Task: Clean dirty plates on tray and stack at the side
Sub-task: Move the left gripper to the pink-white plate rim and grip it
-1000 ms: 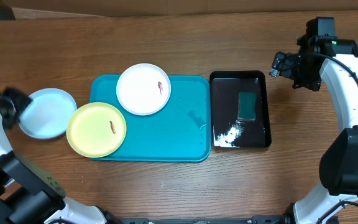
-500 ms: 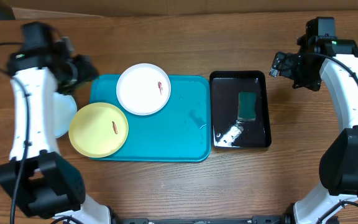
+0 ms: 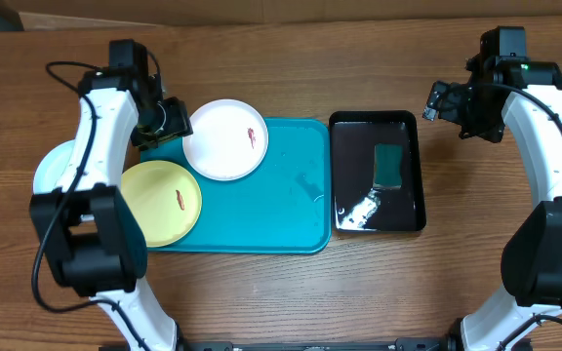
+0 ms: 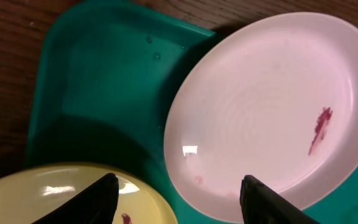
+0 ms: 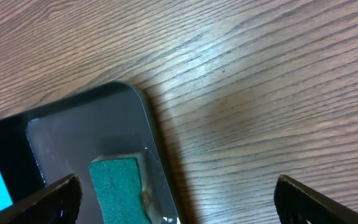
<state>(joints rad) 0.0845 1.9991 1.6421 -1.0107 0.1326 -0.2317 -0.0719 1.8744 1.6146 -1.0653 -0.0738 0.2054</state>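
- Wooden table [image 3: 281, 292] under everything, both arms reaching in over it
- teal tray [image 3: 261, 214] sits ahead of the left jaws, mostly bare in the middle
- black tray [image 3: 354, 166] is just beside it, below and ahead of the right jaws
- white plate [image 3: 224, 139] is on the teal tray right in front of the left jaws, its near rim in the gap between them
- yellow plate [image 3: 164, 202] hangs over the tray edge, tucked under one left finger
- aqua plate [image 3: 52, 168] is off the tray on the table, behind the left jaws, partly hidden by the arm
- left gripper [image 4: 179, 193] is part open, nothing held
- right gripper [image 5: 176, 190] spread wide and empty, up off the table
- green sponge [image 3: 389, 165] lies in the black tray
- reddish smear [image 3: 251, 136] on the white plate, and another one on the yellow
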